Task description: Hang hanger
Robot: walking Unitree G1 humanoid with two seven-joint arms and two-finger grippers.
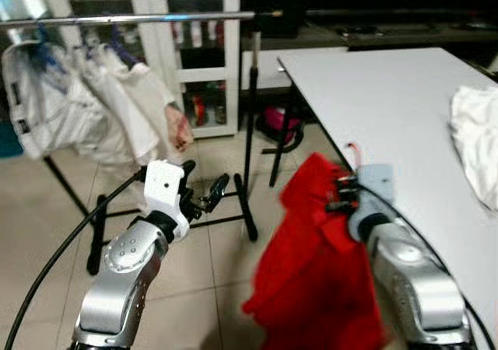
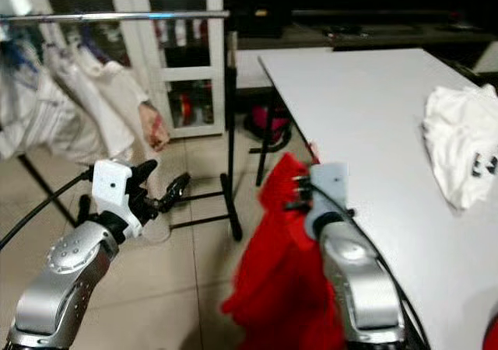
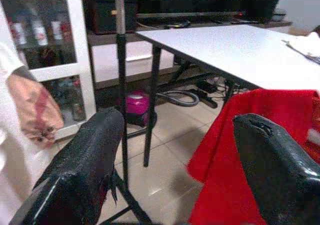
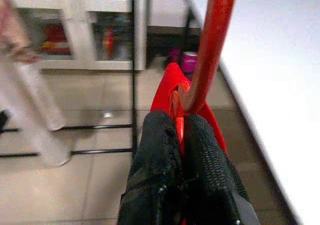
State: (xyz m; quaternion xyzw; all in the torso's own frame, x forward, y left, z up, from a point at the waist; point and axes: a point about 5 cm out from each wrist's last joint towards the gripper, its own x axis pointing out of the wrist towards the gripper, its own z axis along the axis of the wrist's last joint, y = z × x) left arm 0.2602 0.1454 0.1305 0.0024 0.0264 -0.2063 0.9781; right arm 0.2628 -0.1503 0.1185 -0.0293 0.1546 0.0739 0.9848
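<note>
A red garment (image 1: 315, 272) hangs on a red hanger (image 4: 210, 45) beside the white table's edge. My right gripper (image 1: 340, 193) is shut on the hanger; in the right wrist view its black fingers (image 4: 200, 160) pinch the hanger's neck, and the red hook rises above them. My left gripper (image 1: 204, 190) is open and holds nothing, well above the tiled floor in front of the clothes rack. The rack's metal rail (image 1: 132, 17) runs across the upper left, with several white garments (image 1: 117, 105) hanging on it.
A white table (image 1: 389, 93) fills the right side, with a crumpled white cloth (image 1: 476, 144) on it. The rack's black upright (image 1: 250, 117) and foot stand between my arms. A white glass-door cabinet (image 1: 194, 54) is behind the rack, and a pink vacuum (image 3: 135, 107) lies under the table.
</note>
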